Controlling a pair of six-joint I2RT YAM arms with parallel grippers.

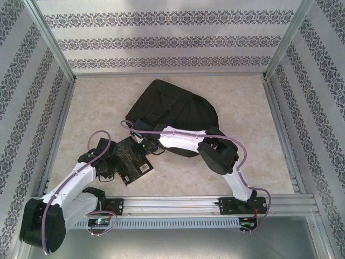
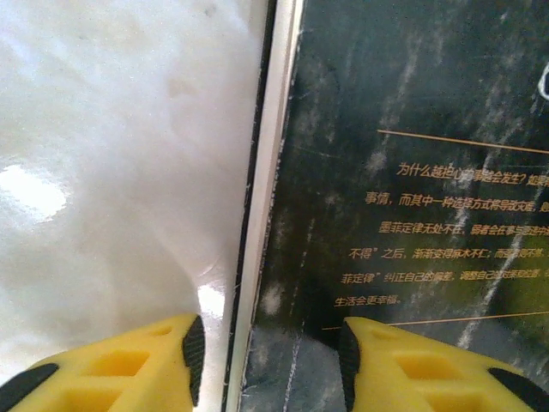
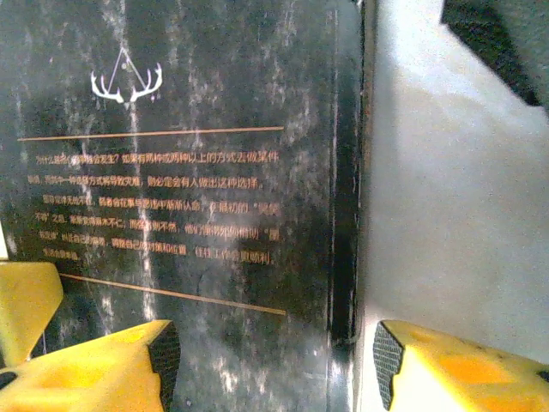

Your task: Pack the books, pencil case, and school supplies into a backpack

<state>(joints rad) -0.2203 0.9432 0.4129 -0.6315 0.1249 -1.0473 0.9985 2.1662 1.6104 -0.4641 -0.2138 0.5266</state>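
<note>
Black backpack (image 1: 178, 110), one, appears overhead; wrist views resolve cover text on one book (image 3: 171, 172). Left gripper (image 2: 270, 345) and right gripper (image 3: 276, 356): jaws apart, straddling its edges.

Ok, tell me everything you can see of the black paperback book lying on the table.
The black paperback book lies flat, back cover up, on the pale marbled table, beside the black fabric backpack. Its scuffed cover carries a white antler emblem, thin orange lines, orange text and a barcode label. The left gripper straddles its white page edge, the right gripper its spine.
</note>
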